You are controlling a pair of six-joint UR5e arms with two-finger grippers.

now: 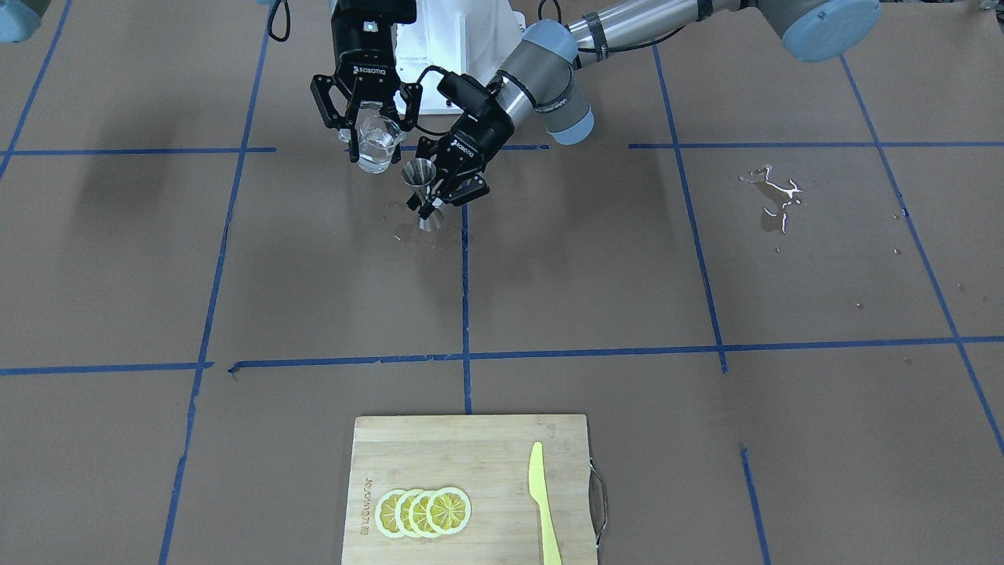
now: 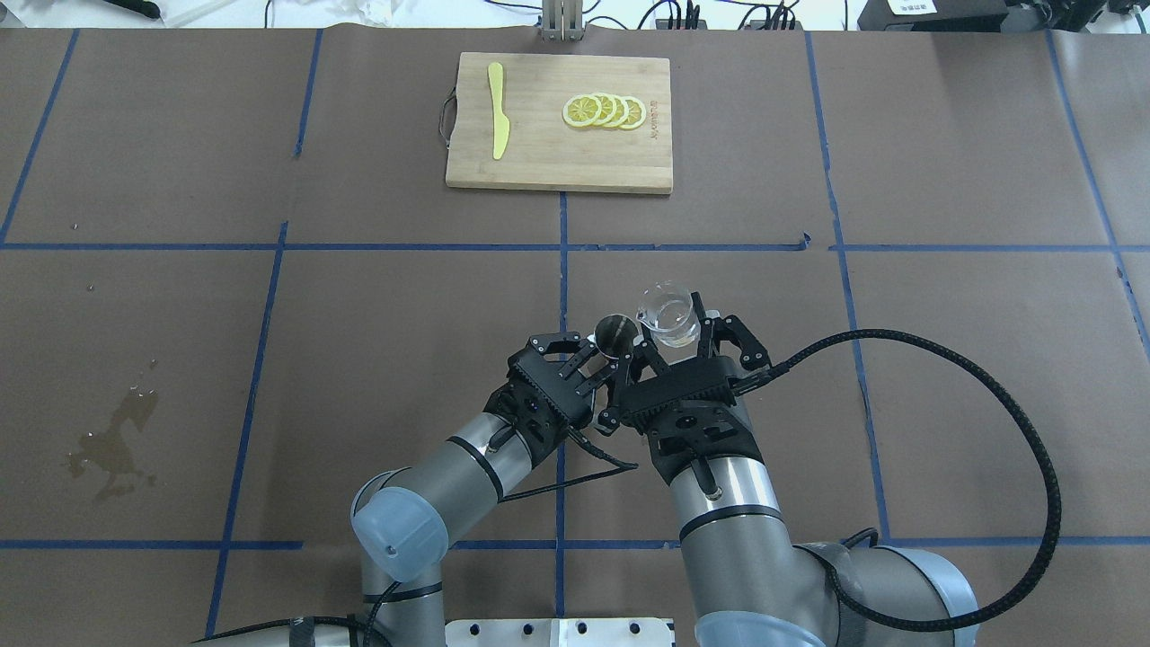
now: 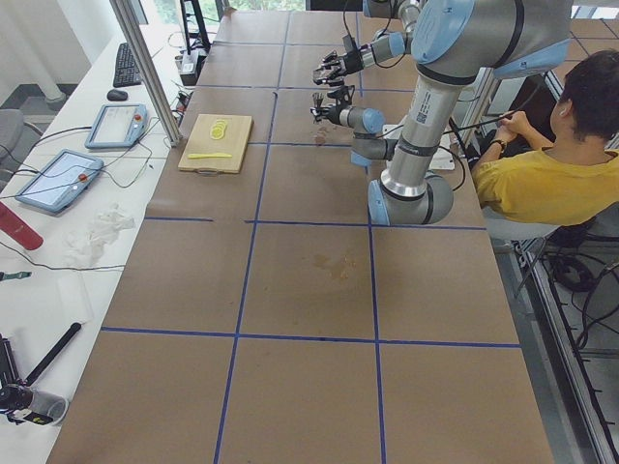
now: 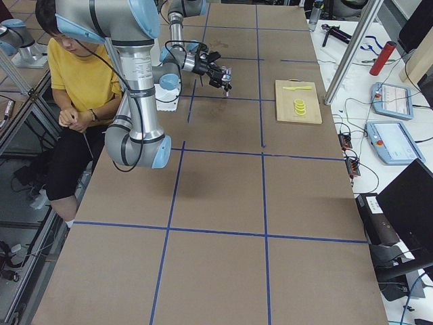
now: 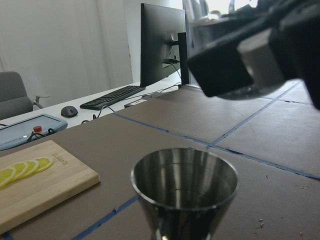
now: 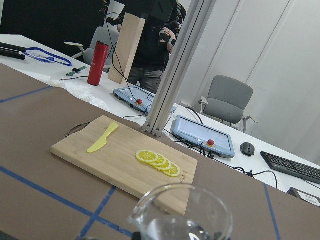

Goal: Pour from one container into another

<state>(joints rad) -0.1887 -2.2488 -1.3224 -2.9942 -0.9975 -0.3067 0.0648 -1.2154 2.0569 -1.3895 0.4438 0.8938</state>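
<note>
The one container, a small clear glass cup (image 1: 376, 147) with clear liquid in it, hangs above the table with my right gripper (image 1: 375, 132) shut around its body. It shows in the overhead view as the cup (image 2: 669, 314) in the right gripper (image 2: 676, 341), and its rim (image 6: 182, 215) fills the bottom of the right wrist view. Just beside it is the other container, a steel hourglass jigger (image 1: 423, 195), with my left gripper (image 1: 433, 202) shut on its waist. The jigger's upper cone (image 5: 184, 185) looks empty. The cup's rim sits well higher than the jigger's mouth (image 2: 615, 331).
A bamboo cutting board (image 1: 471, 447) with lemon slices (image 1: 423, 512) and a yellow knife (image 1: 543, 502) lies at the far side. A spilled puddle (image 1: 773, 200) lies to my left, and drops (image 1: 400, 229) wet the paper by the jigger. A person in yellow (image 3: 542, 164) sits behind the robot.
</note>
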